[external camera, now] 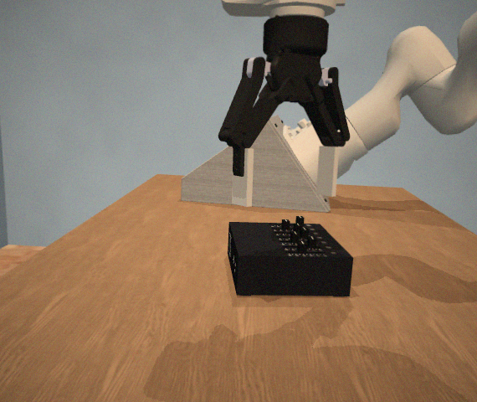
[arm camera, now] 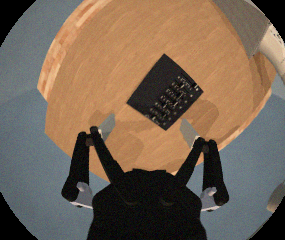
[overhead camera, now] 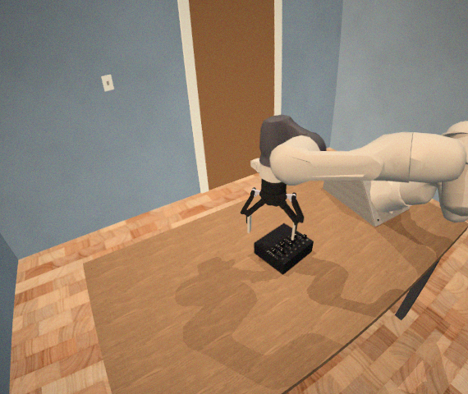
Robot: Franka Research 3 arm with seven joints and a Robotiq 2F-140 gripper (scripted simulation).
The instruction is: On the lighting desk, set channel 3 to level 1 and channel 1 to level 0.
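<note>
Claw (external camera: 285,171) spread above black boxy desk (external camera: 288,264).

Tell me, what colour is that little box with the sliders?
The desk is plain black, best seen in the exterior view.

The end effector (overhead camera: 270,223) hangs wide open above the black lighting desk (overhead camera: 284,253). The desk stands on the wooden surface (overhead camera: 149,296).

Arm (overhead camera: 353,162) outstretched; end effector (external camera: 284,172) pointing down, fingers spread wide, empty.
</note>
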